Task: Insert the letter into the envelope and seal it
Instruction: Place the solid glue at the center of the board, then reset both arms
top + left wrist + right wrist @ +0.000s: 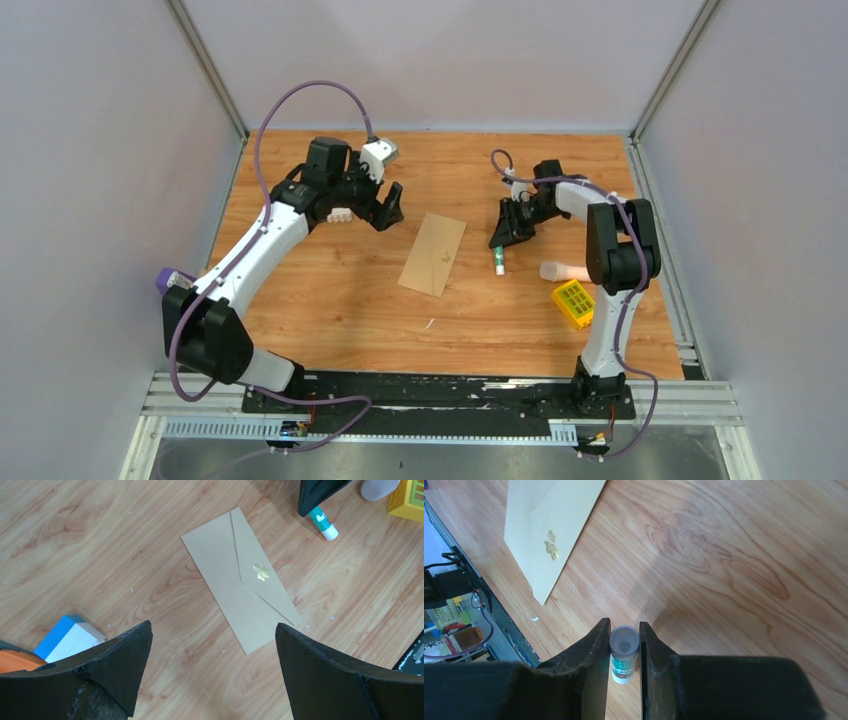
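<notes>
- The envelope (433,253) lies flat near the middle of the wooden table (330,300), between the two arms. Nothing is touching it.
- Its pointed flap is folded down, and a small gold leaf sticker (260,572) sits on it. With the flap down, you cannot see what is inside.
- In the right wrist view, the envelope is cut off at the top left of the frame.
- The right gripper (624,627) is narrow. Its two black fingers squeeze a green and white glue stick (624,652), one on each side. From above, the glue stick pokes out below this gripper, to the right of the envelope.
- The left gripper (212,630) is wide and holds nothing. It hangs above the table, left of the envelope's far end.
- A yellow box (574,304) with a green grid on top sits at the right of the top view. What is in it is too small to tell.
- A pale pink thing (562,270) lies just above the box. Its shape is a cylinder with a rounded end.
- A blue and white block (70,639) peeks out behind the left finger, partly hidden.
</notes>
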Robot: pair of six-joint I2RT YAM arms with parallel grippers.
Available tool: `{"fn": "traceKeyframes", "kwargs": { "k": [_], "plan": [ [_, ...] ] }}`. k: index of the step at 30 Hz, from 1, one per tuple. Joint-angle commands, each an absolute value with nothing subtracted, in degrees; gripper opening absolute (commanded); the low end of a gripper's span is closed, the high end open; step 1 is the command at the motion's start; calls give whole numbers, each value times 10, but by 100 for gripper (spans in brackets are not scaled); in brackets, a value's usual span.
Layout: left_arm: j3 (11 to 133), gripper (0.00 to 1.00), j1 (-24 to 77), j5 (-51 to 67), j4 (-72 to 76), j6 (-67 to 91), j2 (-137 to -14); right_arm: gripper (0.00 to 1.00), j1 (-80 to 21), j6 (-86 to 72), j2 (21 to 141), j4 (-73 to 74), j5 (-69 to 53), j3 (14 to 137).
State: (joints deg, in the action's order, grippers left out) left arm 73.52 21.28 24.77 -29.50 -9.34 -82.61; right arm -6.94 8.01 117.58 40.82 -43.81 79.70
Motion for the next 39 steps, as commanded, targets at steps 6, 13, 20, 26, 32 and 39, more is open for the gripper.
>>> {"fn": "traceKeyframes", "kwargs": {
  "k": [6,13,20,26,32,39],
  "plan": [
    [730,100,209,249,-279,-92,-796,24,-71,73,1195,402,-373,820],
    [724,100,209,255,-274,-89,-788,41,-71,69,1197,397,-351,817],
    [721,100,208,256,-271,-88,-777,45,-71,73,1176,393,-335,816],
    [720,100,209,255,-276,-92,-774,45,-86,159,1078,382,-393,787],
    [724,100,209,252,-276,-102,-775,47,-132,260,966,342,-386,715],
    [727,100,206,239,-287,-119,-760,55,-150,331,891,329,-433,645]
  ]
}}
